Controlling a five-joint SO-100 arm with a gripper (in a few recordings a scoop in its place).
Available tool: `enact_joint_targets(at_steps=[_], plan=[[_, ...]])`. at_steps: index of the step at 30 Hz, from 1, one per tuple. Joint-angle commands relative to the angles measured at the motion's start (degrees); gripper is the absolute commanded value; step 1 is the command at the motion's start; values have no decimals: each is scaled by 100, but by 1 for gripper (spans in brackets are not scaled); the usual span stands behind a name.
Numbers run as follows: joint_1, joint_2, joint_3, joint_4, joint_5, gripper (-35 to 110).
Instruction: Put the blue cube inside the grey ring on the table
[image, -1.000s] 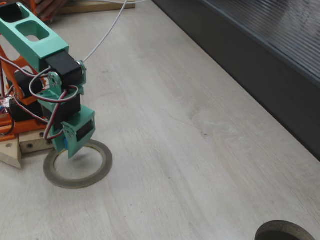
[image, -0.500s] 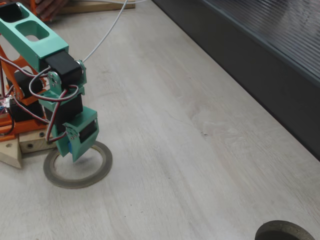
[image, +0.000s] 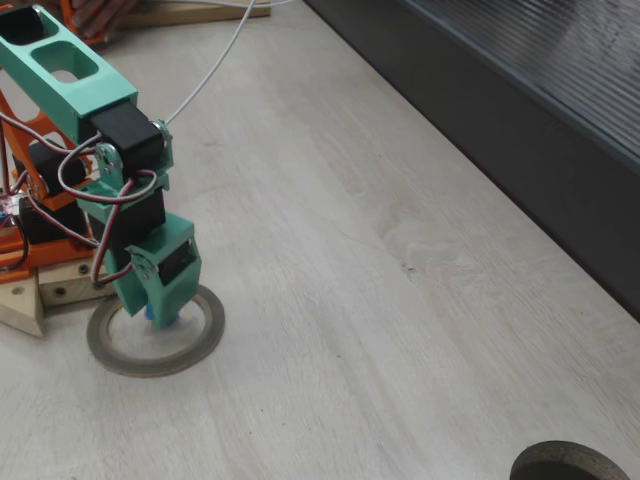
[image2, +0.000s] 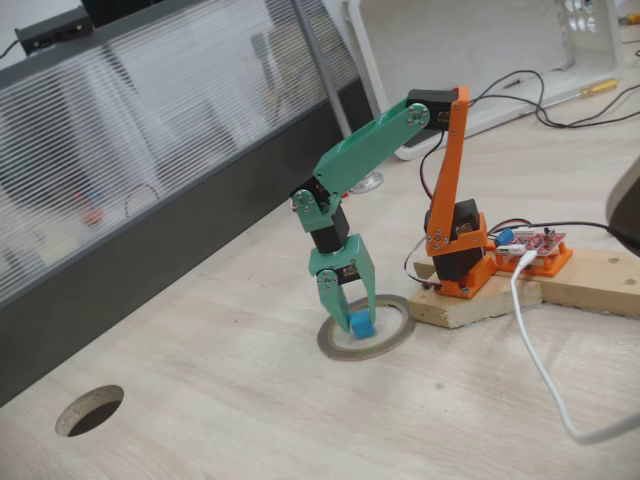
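On the pale table (image2: 220, 400), the grey ring (image2: 392, 341) lies flat. Above its hole hangs the green gripper (image2: 346, 317), fingers opening around the blue cube (image2: 361, 324), just over the ring's inside.

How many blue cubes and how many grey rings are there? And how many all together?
Blue cube: 1, between the fingers of the gripper, over the ring's hole
Grey ring: 1, flat on the table
Total: 2
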Motion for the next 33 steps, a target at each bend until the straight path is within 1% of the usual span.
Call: enact_joint_targets(at_steps=[1,5,17,25,31,33], plan=[[70,141,-70,510,35,33],[70,141,-88,861,35,34],[70,202,-114,817,35,34],[70,202,-993,896,35,33],[70,220,-1063,923,35,33],[70,220,-1081,1213,35,33]])
